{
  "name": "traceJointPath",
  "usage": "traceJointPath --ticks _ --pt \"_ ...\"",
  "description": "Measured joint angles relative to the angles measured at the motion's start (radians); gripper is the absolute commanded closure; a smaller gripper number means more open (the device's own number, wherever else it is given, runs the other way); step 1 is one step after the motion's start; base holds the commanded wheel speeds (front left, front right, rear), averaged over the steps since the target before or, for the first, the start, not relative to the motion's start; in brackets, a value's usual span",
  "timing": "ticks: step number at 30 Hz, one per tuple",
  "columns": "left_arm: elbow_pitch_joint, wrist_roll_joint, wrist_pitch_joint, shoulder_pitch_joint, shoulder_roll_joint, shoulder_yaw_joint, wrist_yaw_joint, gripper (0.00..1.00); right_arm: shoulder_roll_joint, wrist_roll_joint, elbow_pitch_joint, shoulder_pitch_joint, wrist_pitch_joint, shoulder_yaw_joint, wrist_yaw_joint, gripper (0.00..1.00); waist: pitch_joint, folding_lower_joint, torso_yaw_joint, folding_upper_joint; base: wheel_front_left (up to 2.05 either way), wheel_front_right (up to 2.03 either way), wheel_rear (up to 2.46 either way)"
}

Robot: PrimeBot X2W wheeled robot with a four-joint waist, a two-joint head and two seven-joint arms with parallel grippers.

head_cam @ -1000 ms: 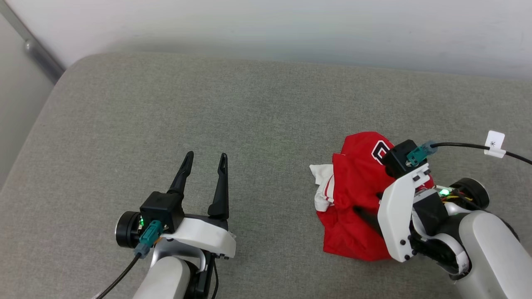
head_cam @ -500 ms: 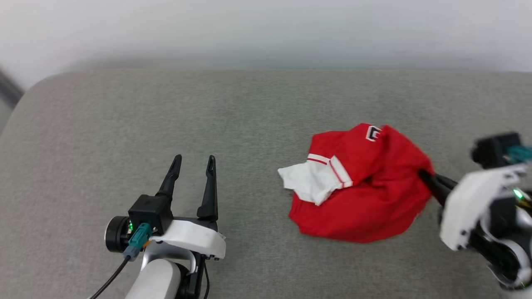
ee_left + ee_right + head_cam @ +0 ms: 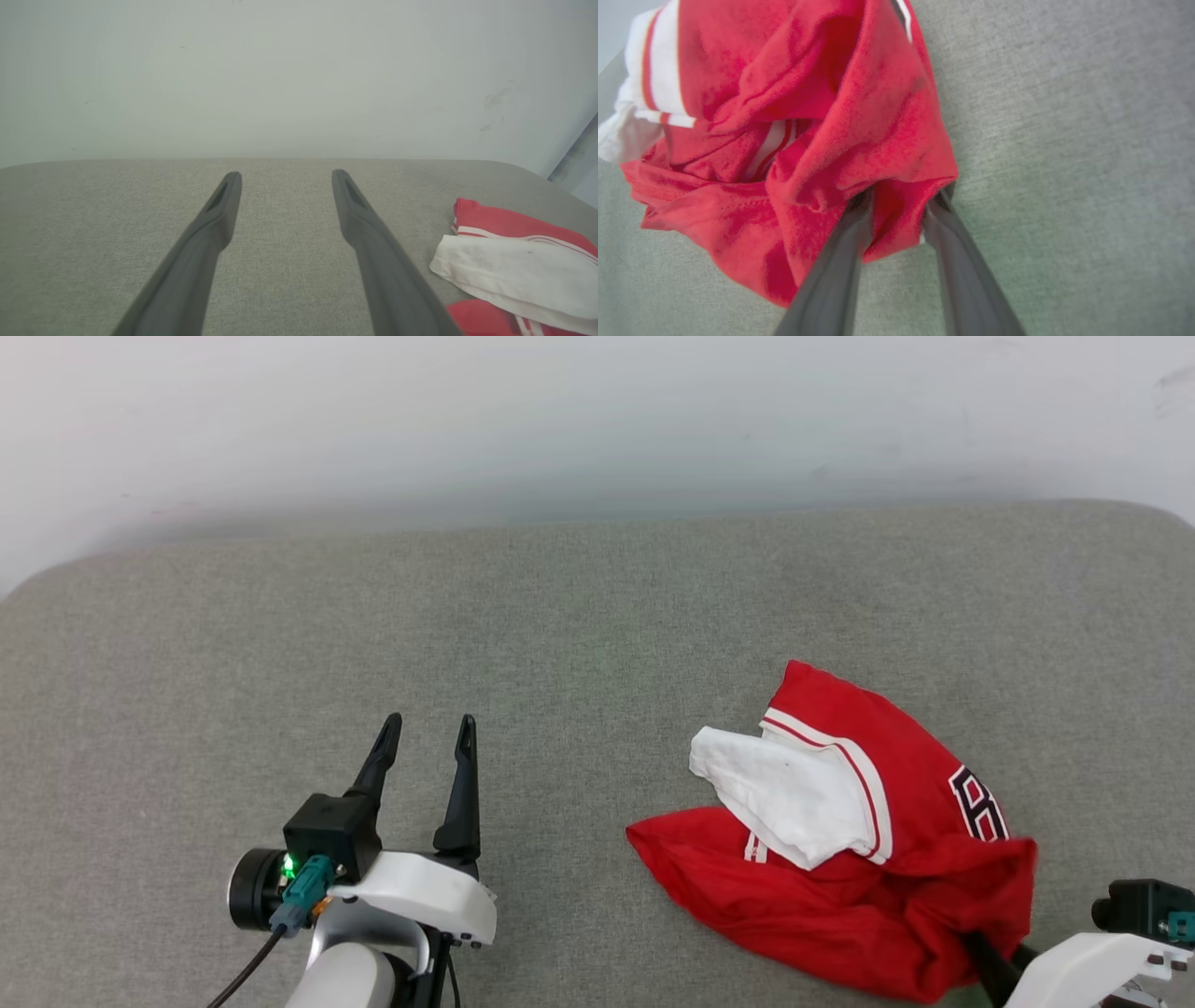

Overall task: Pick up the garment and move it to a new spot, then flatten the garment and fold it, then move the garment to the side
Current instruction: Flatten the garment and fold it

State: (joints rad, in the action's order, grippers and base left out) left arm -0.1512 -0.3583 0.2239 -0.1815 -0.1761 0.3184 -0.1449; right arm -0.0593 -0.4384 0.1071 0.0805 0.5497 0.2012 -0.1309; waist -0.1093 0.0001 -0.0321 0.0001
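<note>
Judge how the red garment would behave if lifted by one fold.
Likely floppy: the garment lies crumpled in folds. It would probably sag and trail from the right pincer, which pinches only one edge. The white sleeve may dangle.

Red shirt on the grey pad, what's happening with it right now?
The right gripper is pinching a bunched fold at one edge of the bright red, white-sleeved soft-fabric T-shirt, which lies crumpled on the grey fabric surface. The left gripper hangs open and empty off to the shirt's left, touching nothing. The shirt is not yet flattened or folded.
</note>
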Motion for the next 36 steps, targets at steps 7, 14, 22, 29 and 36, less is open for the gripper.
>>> traceJointPath --ticks 7,14,22,29,36 --pt "0.000 -0.007 -0.010 0.031 -0.003 0.009 -0.005 0.00 -0.037 0.016 -0.094 0.019 -0.142 -0.062 0.000 0.00 0.042 0.0000 0.001 0.0000 0.00 0.00 0.00" --pt "0.012 -0.014 -0.019 0.045 -0.009 0.011 -0.009 0.00 -0.125 0.033 -0.220 0.013 -0.068 -0.157 0.000 0.00 0.060 -0.0001 0.010 0.0000 0.00 0.00 0.00" --pt "0.017 -0.014 -0.018 0.029 0.002 0.031 -0.008 0.00 -0.257 0.003 -0.262 -0.132 0.228 -0.356 0.000 0.00 0.032 -0.0001 0.041 0.0000 0.00 0.00 0.00" --pt "0.009 -0.016 -0.010 0.001 0.014 0.038 -0.005 0.00 -0.330 -0.013 -0.229 -0.256 0.350 -0.504 0.000 0.00 -0.023 -0.0001 0.076 0.0000 0.00 0.00 0.00" --pt "-0.004 -0.016 0.001 -0.029 0.020 0.038 -0.005 0.00 -0.377 -0.028 -0.173 -0.314 0.384 -0.570 0.000 1.00 -0.077 0.0000 0.101 0.0000 0.00 0.00 0.00"
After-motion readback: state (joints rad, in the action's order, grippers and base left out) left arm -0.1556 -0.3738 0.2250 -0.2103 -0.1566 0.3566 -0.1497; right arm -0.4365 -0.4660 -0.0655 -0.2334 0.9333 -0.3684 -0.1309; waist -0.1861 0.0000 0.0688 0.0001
